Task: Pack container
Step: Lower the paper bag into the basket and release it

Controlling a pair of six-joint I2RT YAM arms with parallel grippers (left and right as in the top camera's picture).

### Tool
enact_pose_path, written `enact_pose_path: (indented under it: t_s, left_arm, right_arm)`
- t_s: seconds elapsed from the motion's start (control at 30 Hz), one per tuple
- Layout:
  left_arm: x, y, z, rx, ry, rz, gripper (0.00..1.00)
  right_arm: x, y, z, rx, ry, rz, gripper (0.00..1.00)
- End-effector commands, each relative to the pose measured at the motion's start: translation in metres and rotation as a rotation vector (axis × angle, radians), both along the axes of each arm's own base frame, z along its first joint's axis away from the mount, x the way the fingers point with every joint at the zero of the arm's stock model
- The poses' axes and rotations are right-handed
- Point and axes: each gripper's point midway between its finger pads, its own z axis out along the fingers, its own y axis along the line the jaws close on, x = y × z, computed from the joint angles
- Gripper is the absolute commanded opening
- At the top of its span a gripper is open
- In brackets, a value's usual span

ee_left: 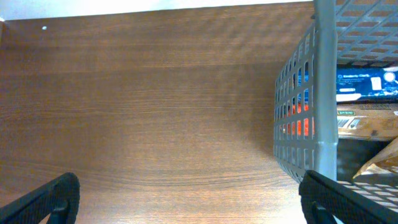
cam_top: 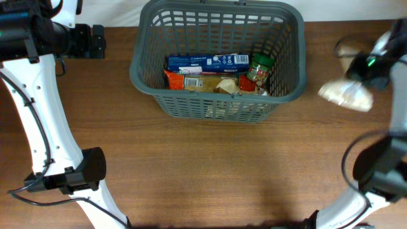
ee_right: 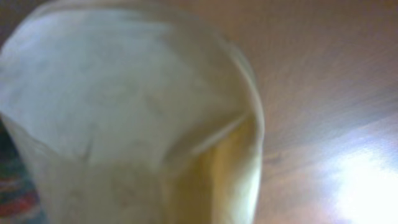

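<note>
**Operator:** Where is everything, biggest first?

**Me:** The wooden table (cam_top: 210, 165) lies under it all. The container (cam_top: 216, 109) sits at its far middle, upright. To its right, well apart from it, a pale soft bundle (cam_top: 344, 94) hangs by my right gripper (cam_top: 357, 76). Inside the container lie a blue box (cam_top: 206, 62), an orange packet (cam_top: 175, 79) and a green-lidded jar (cam_top: 259, 67).

**Operator:** And your grippers?

**Me:** My left gripper (ee_left: 193, 199) is spread wide and empty, high over bare wood with the container's slotted wall just beside it. The bundle fills my right wrist view and hides the fingers, so I cannot tell whether they pinch it.

**Operator:** How would the container handle?

**Me:** I judge it stiff and light for its size, though heavier with goods inside. It may slide on the smooth wood if nudged. The thick rim is where I would take hold, since the lattice could snag a fingertip.
</note>
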Motion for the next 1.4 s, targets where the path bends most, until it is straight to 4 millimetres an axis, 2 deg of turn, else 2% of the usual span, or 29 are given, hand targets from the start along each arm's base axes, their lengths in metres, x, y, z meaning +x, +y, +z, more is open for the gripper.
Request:
enact_pose_path:
  t_s: [0.0,0.1,0.13,0.17,0.2,0.23,0.3,0.37,0.4,0.53,0.6,0.63,0.77,0.8,0.9,1.1,1.13,1.17,1.2,1.23,1.3,1.33,1.37]
  left_arm:
    - [0.000,-0.001,0.000,-0.019,-0.003,0.005,0.99]
    - [0.000,-0.001,0.000,-0.019,-0.003,0.005,0.99]
    - [0.000,-0.001,0.000,-0.019,-0.003,0.005,0.99]
    - [0.000,-0.001,0.000,-0.019,-0.003,0.005,0.99]
    - [0.000,-0.001,0.000,-0.019,-0.003,0.005,0.99]
    - [0.000,-0.001,0.000,-0.019,-0.003,0.005,0.99]
    - [0.000,-0.001,0.000,-0.019,-0.003,0.005,0.99]
    - [0.000,-0.001,0.000,-0.019,-0.003,0.005,0.99]
    - [0.000,-0.001,0.000,-0.019,-0.003,0.005,0.99]
    - [0.000,-0.001,0.000,-0.019,-0.003,0.005,0.99]
    - [0.000,-0.001,0.000,-0.019,-0.003,0.005,0.99]
    - [0.000,-0.001,0.000,-0.019,-0.003,0.005,0.99]
    - [0.000,-0.001,0.000,-0.019,-0.003,0.005,0.99]
    - [0.000,-0.001,0.000,-0.019,-0.003,0.005,0.99]
    - [0.000,-0.001,0.000,-0.019,-0.003,0.005,0.99]
    - [0.000,-0.001,0.000,-0.019,-0.003,0.005,0.99]
    - [0.000,-0.001,0.000,-0.019,-0.003,0.005,0.99]
    - [0.000,-0.001,0.000,-0.019,-0.003,0.005,0.99]
    - [0.000,-0.001,0.000,-0.019,-0.003,0.005,0.99]
    - [0.000,-0.001,0.000,-0.019,-0.003,0.005,0.99]
    - [0.000,-0.001,0.000,-0.019,-0.003,0.005,0.99]
    - [0.000,-0.001,0.000,-0.019,-0.003,0.005,0.99]
    - [0.000,-0.001,0.000,-0.019,-0.003,0.005,0.99]
  right_arm:
    - [-0.004,0.043,0.138,-0.084,-0.314,0.092,0.04]
    - [-0.008,0.086,0.184,-0.104,-0.425,0.191,0.04]
    - [-0.009,0.106,0.195,-0.106,-0.456,0.240,0.04]
    - [-0.010,0.135,0.204,-0.097,-0.486,0.310,0.04]
    - [-0.010,0.157,0.206,-0.092,-0.498,0.366,0.04]
    - [-0.010,0.190,0.207,-0.090,-0.511,0.460,0.04]
    - [-0.008,0.234,0.200,-0.086,-0.513,0.588,0.04]
    - [-0.002,0.283,0.184,-0.087,-0.500,0.718,0.04]
    - [0.007,0.314,0.164,-0.096,-0.473,0.777,0.04]
    - [0.031,0.361,0.100,-0.118,-0.362,0.847,0.04]
    - [0.040,0.380,0.055,-0.107,-0.274,0.882,0.04]
    - [0.042,0.391,0.025,-0.100,-0.211,0.904,0.04]
    - [0.029,0.422,-0.040,-0.015,-0.053,0.987,0.04]
    - [0.026,0.427,-0.048,-0.005,-0.033,0.999,0.04]
    - [0.020,0.439,-0.064,0.006,-0.001,1.025,0.04]
    - [-0.005,0.469,-0.066,-0.021,0.006,1.141,0.05]
    - [-0.006,0.469,-0.067,-0.039,0.006,1.150,0.31]
    - [-0.004,0.465,-0.068,-0.067,0.009,1.140,0.90]
    - [-0.004,0.463,-0.067,-0.079,0.012,1.128,0.99]
    - [-0.001,0.455,-0.066,-0.097,0.019,1.100,1.00]
    - [0.004,0.440,-0.057,-0.109,0.018,1.068,0.99]
    - [0.008,0.430,-0.048,-0.113,0.008,1.048,0.97]
    - [0.015,0.412,-0.030,-0.116,-0.015,1.009,0.92]
